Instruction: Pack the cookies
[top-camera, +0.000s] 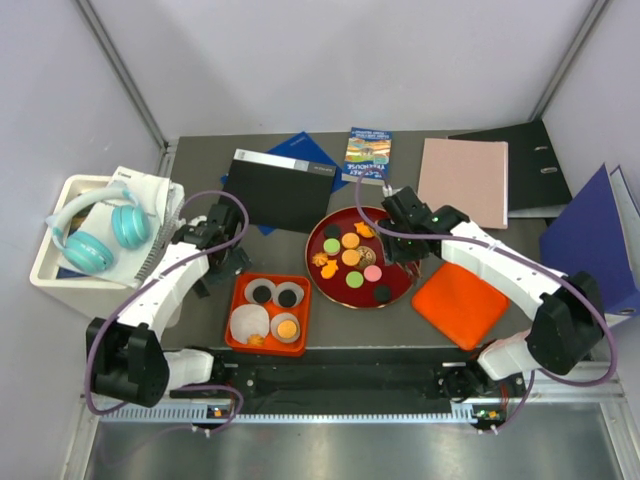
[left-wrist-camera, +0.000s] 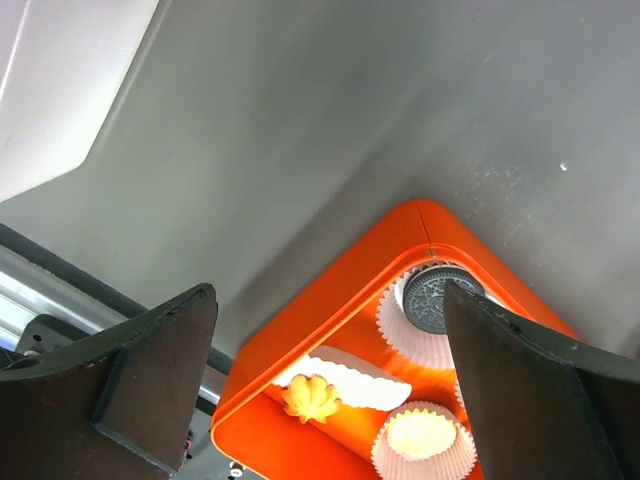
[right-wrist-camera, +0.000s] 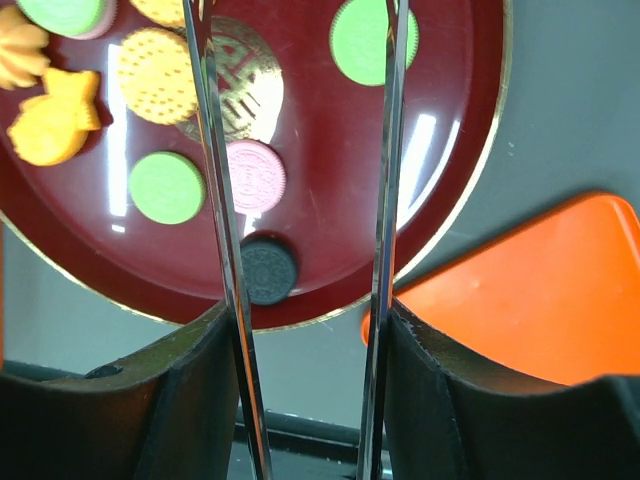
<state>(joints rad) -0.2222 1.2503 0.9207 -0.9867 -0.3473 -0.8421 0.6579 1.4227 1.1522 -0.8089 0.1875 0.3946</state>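
Observation:
Cookies (top-camera: 350, 257) in green, orange, yellow, pink and black lie on a dark red plate (top-camera: 335, 296). My right gripper (top-camera: 392, 248) hangs over the plate's right side. In the right wrist view, my right gripper (right-wrist-camera: 295, 40) stands open with cookies between its thin blades. A pink cookie (right-wrist-camera: 256, 175) and a black one (right-wrist-camera: 268, 268) sit by the left blade. My left gripper (top-camera: 218, 262) is wide open above the far left corner of the orange tray (top-camera: 268, 277). That tray (left-wrist-camera: 330, 290) holds white paper cups, two black cookies (left-wrist-camera: 432, 300), a yellow one (left-wrist-camera: 420, 435) and a flower cookie (left-wrist-camera: 310, 398).
An orange lid (top-camera: 460, 303) lies right of the plate. A white box with teal headphones (top-camera: 95, 235) stands at the left. A black folder (top-camera: 280, 188), a booklet (top-camera: 367, 153), a pink folder (top-camera: 463, 180) and binders (top-camera: 590, 240) line the back and right.

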